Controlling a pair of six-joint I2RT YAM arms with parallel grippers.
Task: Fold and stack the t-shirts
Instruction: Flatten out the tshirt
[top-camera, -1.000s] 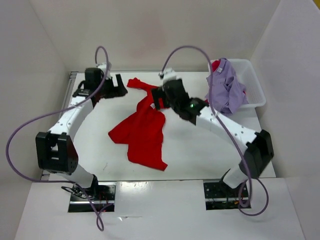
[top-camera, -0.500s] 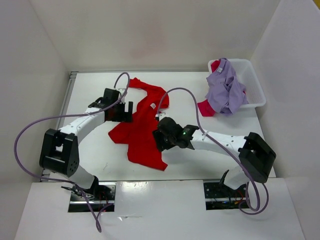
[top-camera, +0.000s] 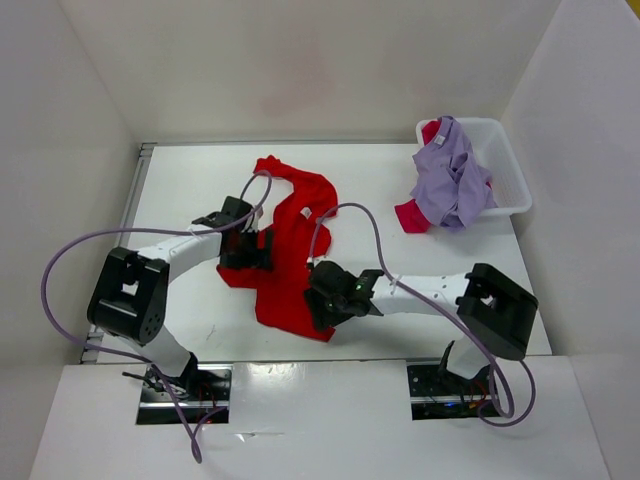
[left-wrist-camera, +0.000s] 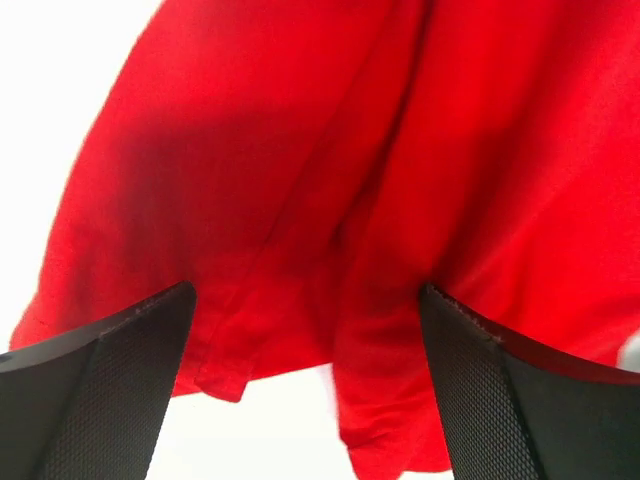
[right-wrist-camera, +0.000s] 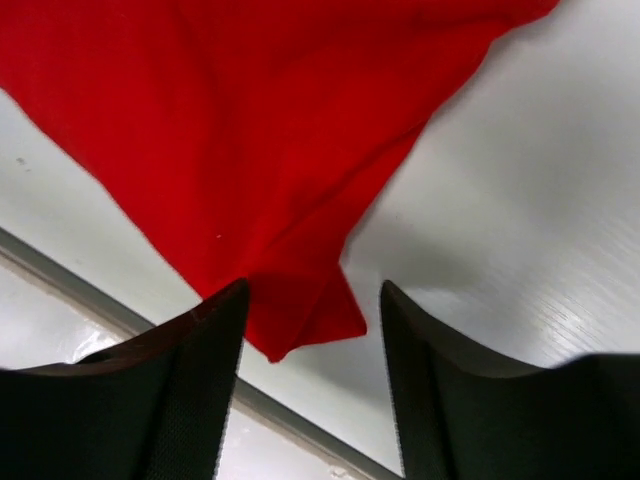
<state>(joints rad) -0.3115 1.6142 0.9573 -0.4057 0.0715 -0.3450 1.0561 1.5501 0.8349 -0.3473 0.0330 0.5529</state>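
Note:
The bright red t-shirt (top-camera: 290, 240) lies crumpled in the middle of the table. My left gripper (top-camera: 247, 248) sits low at its left edge, open, with red hem folds (left-wrist-camera: 300, 330) between the wide jaws (left-wrist-camera: 307, 290). My right gripper (top-camera: 325, 300) is at the shirt's near right corner. That corner (right-wrist-camera: 300, 320) lies between its fingers (right-wrist-camera: 312, 290), which stand partly narrowed and open, with a gap beside the right finger. The pale lavender t-shirt (top-camera: 452, 178) is heaped in the bin. The crimson t-shirt (top-camera: 410, 215) hangs over the bin's near left side onto the table.
The white plastic bin (top-camera: 505, 165) stands at the back right corner. White walls enclose the table at the back and sides. A metal strip (right-wrist-camera: 110, 310) along the table's near edge shows just beyond the shirt corner.
Both arms swung toward the near side: the left gripper came from the back left to the shirt's left edge, the right gripper from the shirt's upper part to its near corner, its jaws narrowing.

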